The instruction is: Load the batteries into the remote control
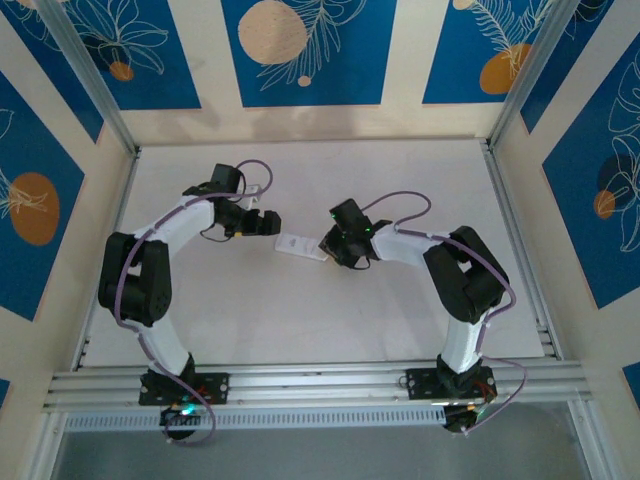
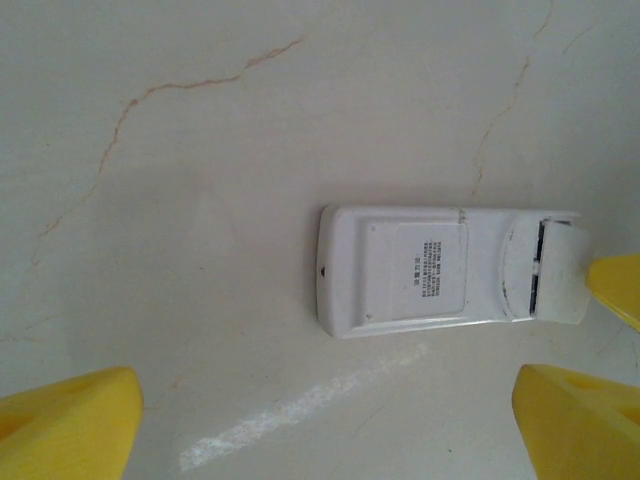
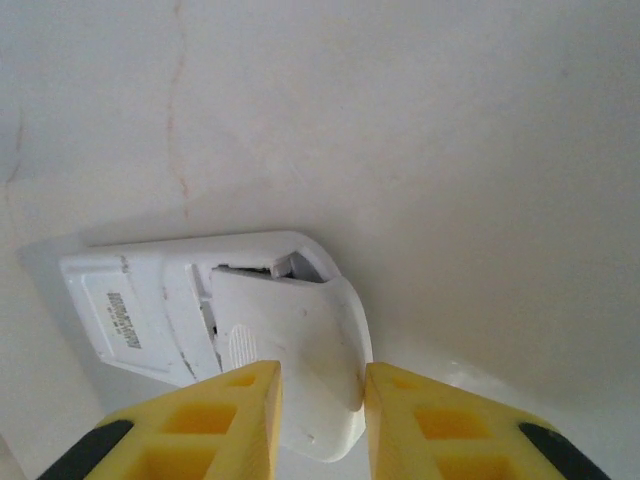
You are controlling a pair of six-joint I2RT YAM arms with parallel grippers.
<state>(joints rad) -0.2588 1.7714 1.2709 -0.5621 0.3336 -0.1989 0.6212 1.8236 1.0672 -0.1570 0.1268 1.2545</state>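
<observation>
The remote control (image 2: 420,272) (image 1: 300,245) lies back up on the pale table, label showing, between my two grippers. A small white cover piece (image 3: 290,330) sits askew over its battery end, with a dark slit open at its far edge. My right gripper (image 3: 322,400) is down at that end. Its yellow fingers stand a narrow gap apart; one touches the cover's curved edge and the other overlaps its ribbed patch. Whether they pinch it I cannot tell. My left gripper (image 2: 325,425) hovers wide open short of the remote's other end. The batteries are hidden.
Bare pale tabletop (image 2: 200,150) with thin brown hairline marks and a white scuff (image 2: 300,410) surrounds the remote. Aluminium rails (image 1: 300,380) edge the near side by the arm bases, and patterned blue walls (image 1: 300,50) close the back and sides.
</observation>
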